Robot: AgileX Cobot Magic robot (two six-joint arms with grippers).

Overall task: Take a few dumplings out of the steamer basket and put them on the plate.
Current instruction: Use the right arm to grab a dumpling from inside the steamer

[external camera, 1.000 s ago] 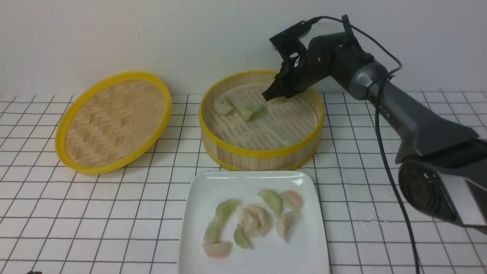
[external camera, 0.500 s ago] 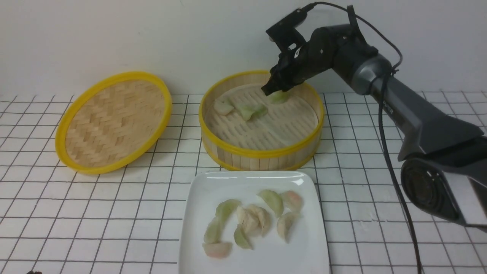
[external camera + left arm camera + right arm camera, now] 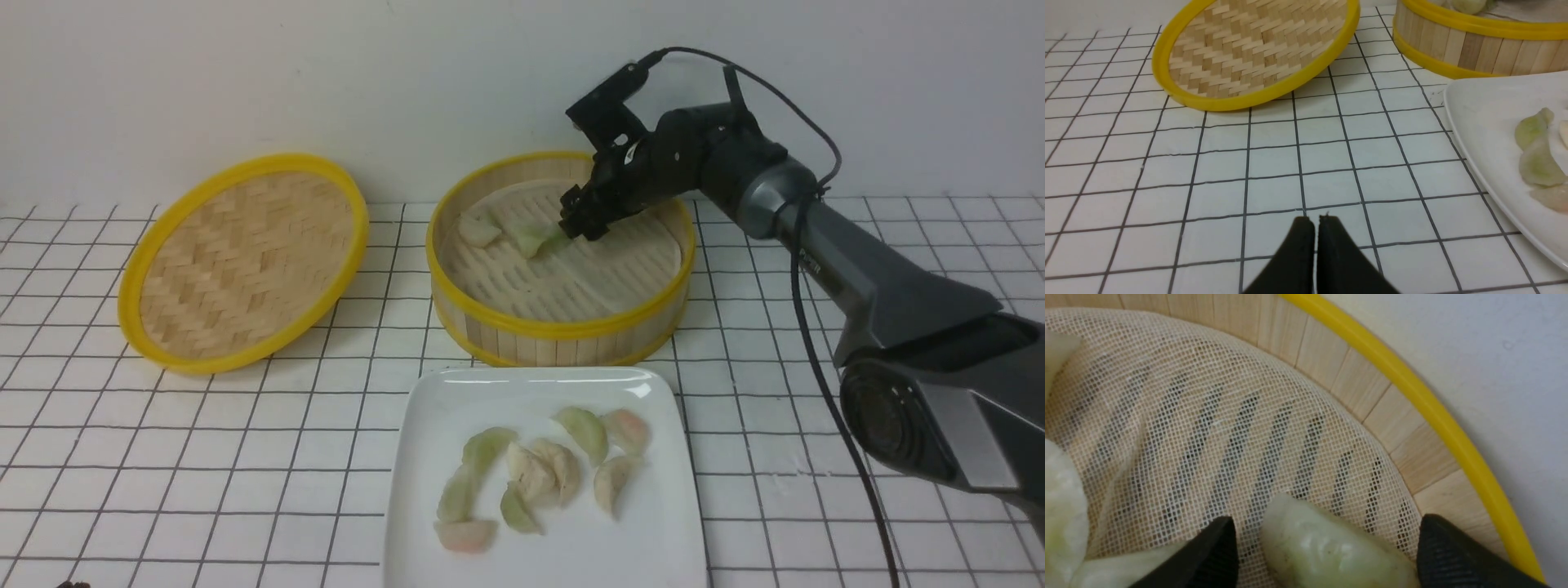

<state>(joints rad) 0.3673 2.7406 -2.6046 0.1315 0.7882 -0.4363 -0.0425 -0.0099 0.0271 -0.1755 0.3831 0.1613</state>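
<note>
Our table (image 3: pixel 245 457) holds the steamer basket (image 3: pixel 563 331) behind the plate (image 3: pixel 424 425) of dumplings (image 3: pixel 584 433), and we've got our right fingers (image 3: pixel 1216 547) spread wide either side of a pale green dumpling (image 3: pixel 1323 551) inside the basket, left fingers (image 3: pixel 1298 253) pressed together

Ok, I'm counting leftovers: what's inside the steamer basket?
A mesh liner, one cream dumpling, green dumplings beside it, and the open right pincer straddling another pale green one. The pincer covers part of the liner; more may hide.
</note>
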